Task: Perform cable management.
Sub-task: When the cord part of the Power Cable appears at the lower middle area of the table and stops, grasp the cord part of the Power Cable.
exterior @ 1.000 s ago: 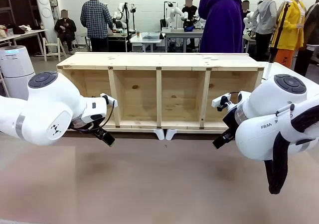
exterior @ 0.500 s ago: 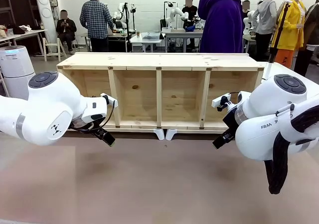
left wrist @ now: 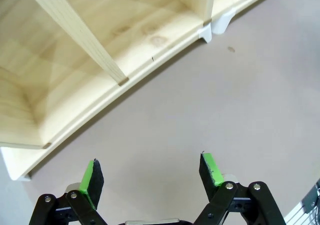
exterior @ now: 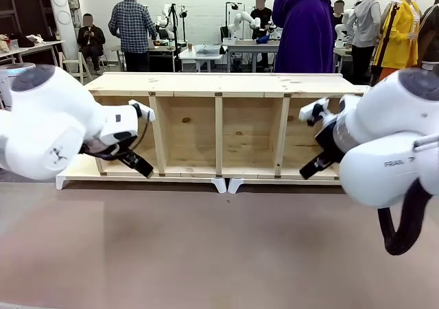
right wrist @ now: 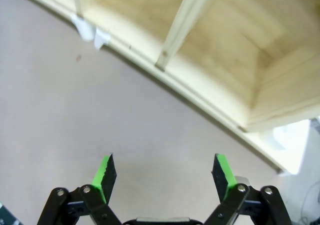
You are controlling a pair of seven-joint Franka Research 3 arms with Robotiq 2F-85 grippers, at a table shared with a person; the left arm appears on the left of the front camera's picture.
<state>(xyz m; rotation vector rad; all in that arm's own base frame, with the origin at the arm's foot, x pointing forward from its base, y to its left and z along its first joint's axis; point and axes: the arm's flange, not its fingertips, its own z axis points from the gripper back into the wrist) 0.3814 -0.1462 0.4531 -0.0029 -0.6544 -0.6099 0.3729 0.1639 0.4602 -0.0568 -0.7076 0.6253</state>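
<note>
I've got the left gripper (left wrist: pixel 150 171) wide open, pads empty. Right gripper (right wrist: pixel 163 169) is the same, jaws spread, nothing held. Left arm (exterior: pixel 48 127) and right arm (exterior: pixel 391 144) hover, wrists angled down and inward.

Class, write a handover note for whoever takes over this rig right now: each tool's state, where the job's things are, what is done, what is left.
The left tool is open and holds nothing, over the table in front of the wooden shelf.
The right tool is open and holds nothing, over the table near the shelf's right end.
The cable is in neither tool.
Done: no grasp made, as far as these views tell.
Left: probably all of it. Locate the cable, grasp it and tidy it.
</note>
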